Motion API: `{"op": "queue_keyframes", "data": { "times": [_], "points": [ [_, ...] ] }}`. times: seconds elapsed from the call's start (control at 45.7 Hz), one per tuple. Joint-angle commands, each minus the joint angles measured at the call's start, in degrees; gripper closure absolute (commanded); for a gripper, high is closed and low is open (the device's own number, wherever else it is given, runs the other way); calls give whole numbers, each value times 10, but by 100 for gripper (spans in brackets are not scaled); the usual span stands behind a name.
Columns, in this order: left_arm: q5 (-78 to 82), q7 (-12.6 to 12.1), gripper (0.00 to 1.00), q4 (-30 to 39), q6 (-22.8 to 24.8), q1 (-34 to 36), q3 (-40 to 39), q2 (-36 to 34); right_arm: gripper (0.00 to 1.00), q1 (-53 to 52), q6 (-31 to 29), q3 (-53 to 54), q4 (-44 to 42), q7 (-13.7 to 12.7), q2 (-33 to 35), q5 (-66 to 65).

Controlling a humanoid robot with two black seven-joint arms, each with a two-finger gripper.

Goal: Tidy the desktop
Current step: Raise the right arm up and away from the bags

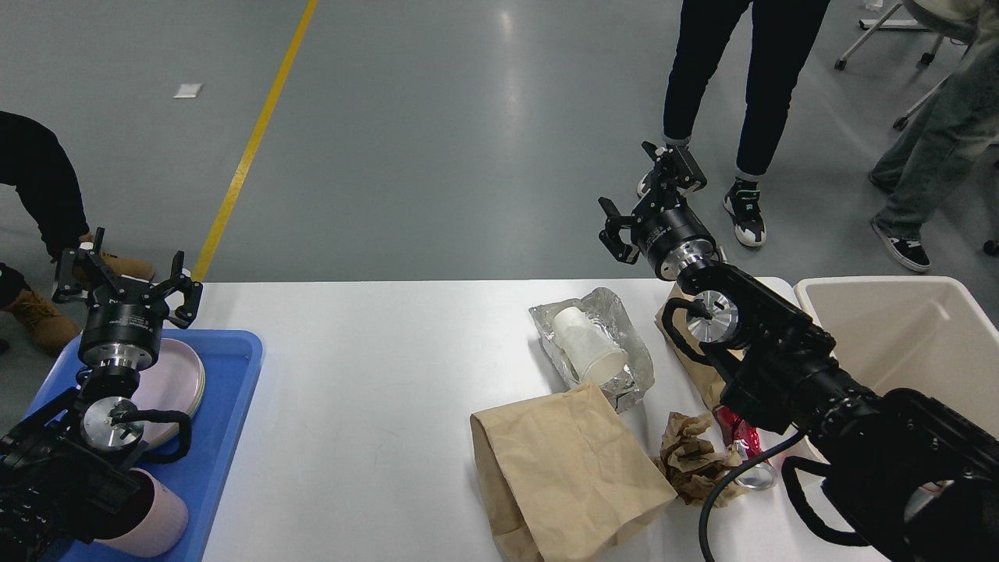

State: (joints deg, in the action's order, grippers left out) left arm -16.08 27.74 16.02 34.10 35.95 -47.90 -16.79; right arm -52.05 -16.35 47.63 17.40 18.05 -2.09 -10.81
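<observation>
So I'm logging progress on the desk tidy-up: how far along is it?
Looks done: the pink plate and pink cup sit in the blue tray. In hand: nothing; the left gripper and right gripper are open and empty. Left on the desktop: brown paper bag, white paper cup in a foil container, crumpled paper, red can. The beige bin looks empty.
</observation>
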Motion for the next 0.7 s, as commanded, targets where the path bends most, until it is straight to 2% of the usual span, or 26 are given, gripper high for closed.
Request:
{"op": "queue_keyframes", "data": {
  "times": [0.0, 0.175, 0.372, 0.679],
  "points": [
    [0, 0, 4, 0, 0, 0, 0, 0, 0, -6, 0, -1, 2, 0, 0, 0],
    [0, 0, 4, 1, 0, 0, 0, 0, 0, -30, -1, -3, 0, -1, 3, 0],
    [0, 0, 4, 0, 0, 0, 0, 0, 0, -38, -3, -1, 2, -1, 51, 1],
    [0, 0, 4, 1, 0, 0, 0, 0, 0, -75, -4, 1, 2, -1, 60, 1]
  ]
}}
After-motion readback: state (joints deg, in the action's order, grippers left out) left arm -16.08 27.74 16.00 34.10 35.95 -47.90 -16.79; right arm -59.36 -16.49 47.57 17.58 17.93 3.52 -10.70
